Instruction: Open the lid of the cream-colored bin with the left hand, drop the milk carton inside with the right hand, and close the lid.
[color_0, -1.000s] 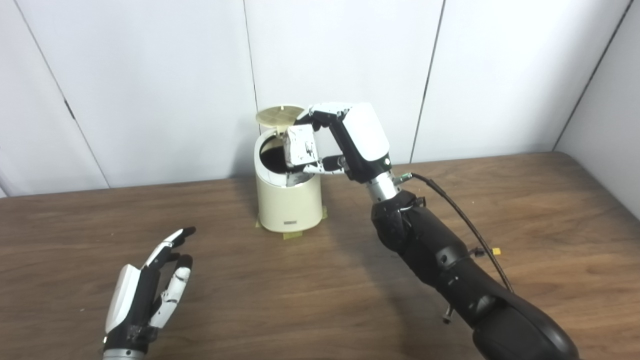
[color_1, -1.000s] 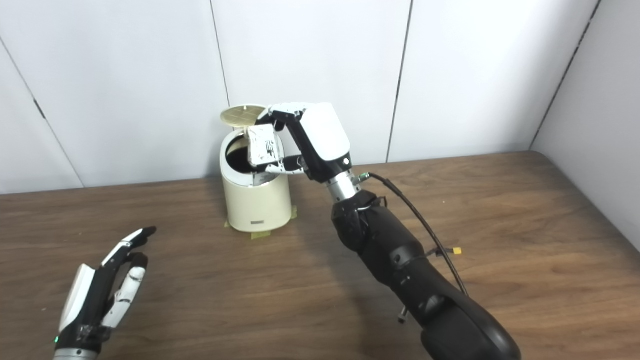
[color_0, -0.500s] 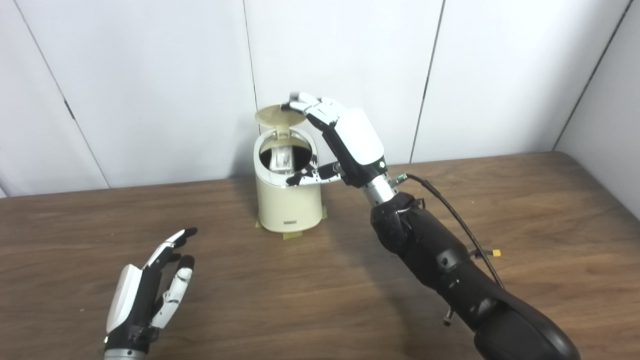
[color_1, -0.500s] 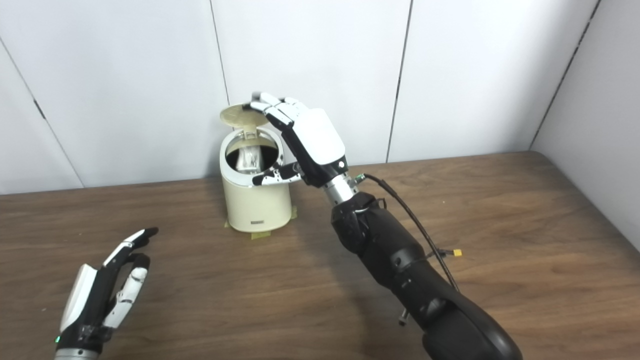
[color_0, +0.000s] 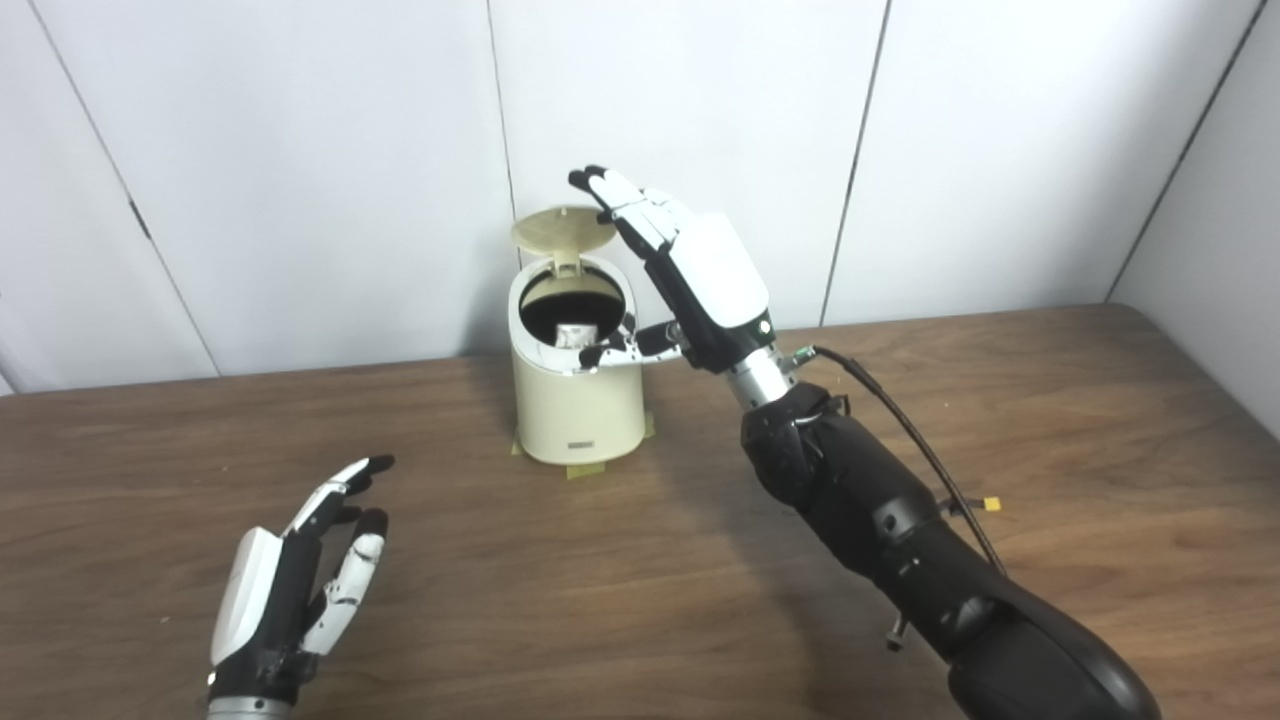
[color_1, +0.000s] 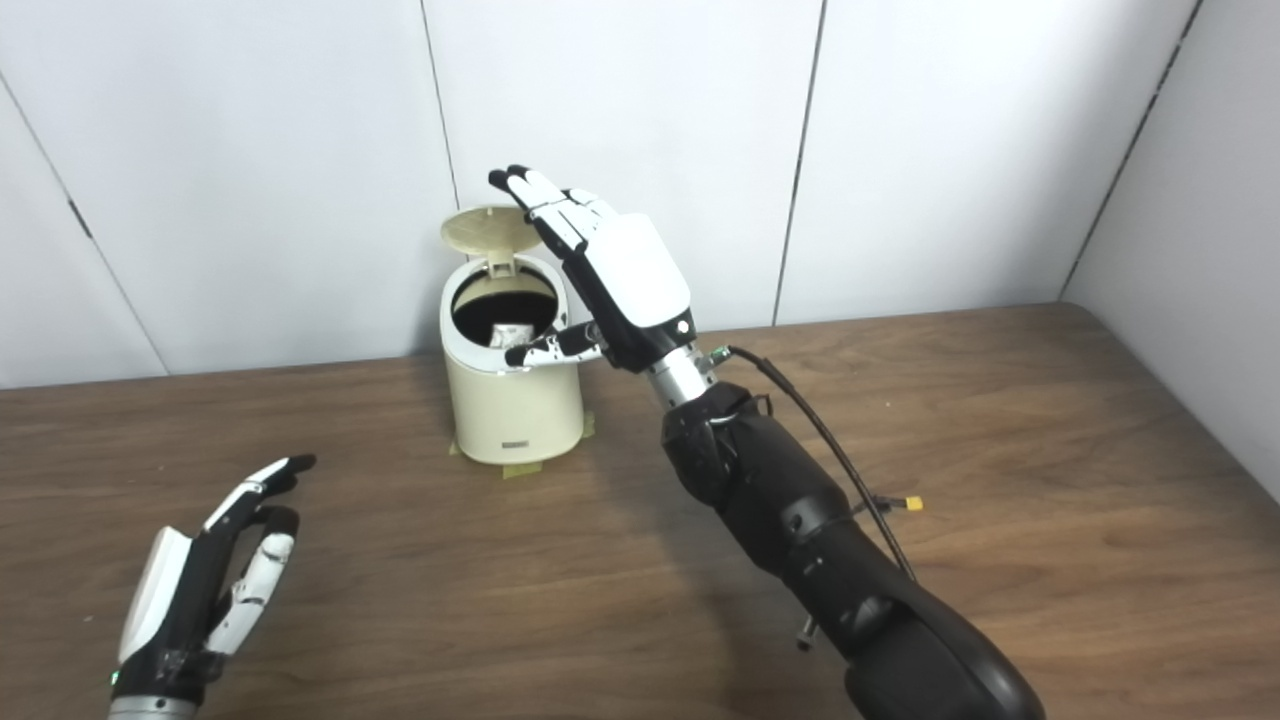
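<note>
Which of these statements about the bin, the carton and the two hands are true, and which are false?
1. The lid of the cream-colored bin stands open. True.
2. The right hand grips the milk carton. False: it is open, and the carton lies inside the bin.
3. The left hand touches the lid. False: it is open, low over the table, far from the bin.
4. Tape holds the bin's base. True.

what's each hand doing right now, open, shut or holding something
Left hand: open, holding nothing, low over the table.
Right hand: open, holding nothing, beside the bin.
</note>
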